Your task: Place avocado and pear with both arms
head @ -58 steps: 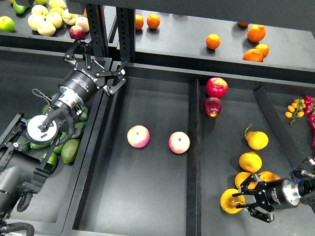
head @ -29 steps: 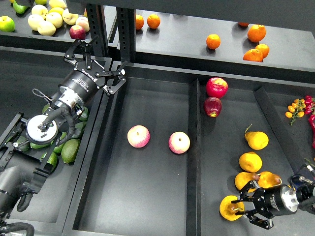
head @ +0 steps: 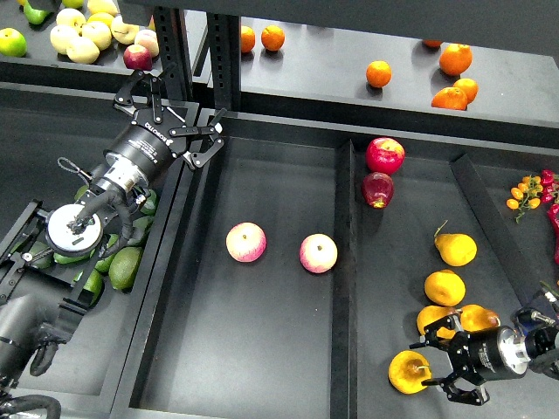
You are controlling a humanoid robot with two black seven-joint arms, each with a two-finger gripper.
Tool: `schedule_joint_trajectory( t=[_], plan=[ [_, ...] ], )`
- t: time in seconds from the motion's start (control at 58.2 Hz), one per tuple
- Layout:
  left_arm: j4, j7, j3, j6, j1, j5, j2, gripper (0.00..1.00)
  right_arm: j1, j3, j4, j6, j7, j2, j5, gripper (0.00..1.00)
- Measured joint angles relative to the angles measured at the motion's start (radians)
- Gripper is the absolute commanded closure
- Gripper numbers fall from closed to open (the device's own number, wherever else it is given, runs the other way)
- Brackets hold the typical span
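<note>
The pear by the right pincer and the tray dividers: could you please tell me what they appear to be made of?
The pear has smooth yellow-orange skin with a soft sheen and a dark stem; whether real fruit or plastic I cannot tell. The tray dividers look like rigid matte black sheet, plastic or painted metal, with a dull, even surface and straight edges.

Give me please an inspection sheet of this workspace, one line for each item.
Surface: black divided trays, dry, no spill seen.
Job's things: avocado in the left bin under the left arm; pear at the right gripper, jaws open around it.
Clutter: two pink-yellow apples, two red apples, more pears, oranges on the shelf.
Grippers: left gripper open and empty; right open.
Cables: grey cable on the left arm.
Surroundings: black frame posts.
</note>
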Motion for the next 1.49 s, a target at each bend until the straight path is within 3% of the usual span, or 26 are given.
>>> schedule_joint_trajectory(
  t=[0.155,0.412,0.79,1.236,1.494],
  plan=[
    [-0.001,0.0,0.0,0.0,0.001,0.0,0.0,0.01,0.009,0.098,0.0,0.0,0.0,-0.038,0.016,0.02],
    [-0.003,0.0,0.001,0.008,0.002,0.0,0.0,0.01,-0.003,0.37,-0.077,0.0,0.0,0.016,0.037,0.01],
    [-0.002,-0.001,0.005,0.009,0.002,0.0,0.0,0.01,-0.006,0.836,-0.323,0.0,0.0,0.261,0.059,0.01],
    [0.041,-0.002,0.008,0.008,-0.029,0.0,0.0,0.01,-0.052,1.194,-0.352,0.0,0.0,0.545,0.059,0.01],
    [0.076,-0.007,0.008,0.008,-0.076,0.0,0.0,0.01,-0.028,1.291,-0.337,0.0,0.0,0.563,0.048,0.01]
  ],
)
